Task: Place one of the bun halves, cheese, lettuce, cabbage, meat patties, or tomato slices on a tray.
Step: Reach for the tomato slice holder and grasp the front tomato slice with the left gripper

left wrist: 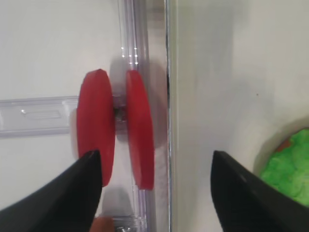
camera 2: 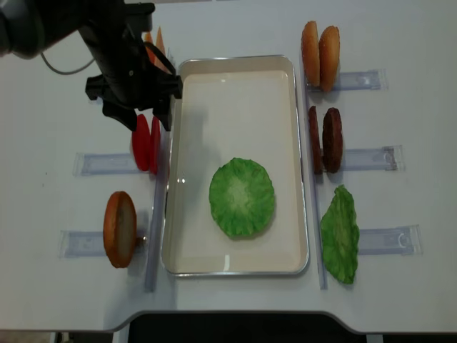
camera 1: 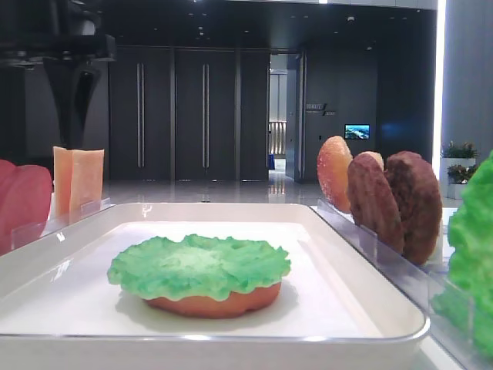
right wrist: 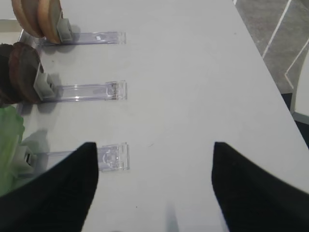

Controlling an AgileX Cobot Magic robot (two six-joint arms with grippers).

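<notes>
Fingers (left wrist: 53, 193) of left gripper (left wrist: 154, 186) spread wide above upright tomato slices (left wrist: 96, 125), racked edge-on beside tray (camera 2: 235, 64) for straddling; nothing gripped.

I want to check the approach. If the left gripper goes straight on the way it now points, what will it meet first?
Most likely the tomato slices: the left gripper points down with open jaws, and the outer slice sits just inside one finger. Height above them is unclear.
</notes>
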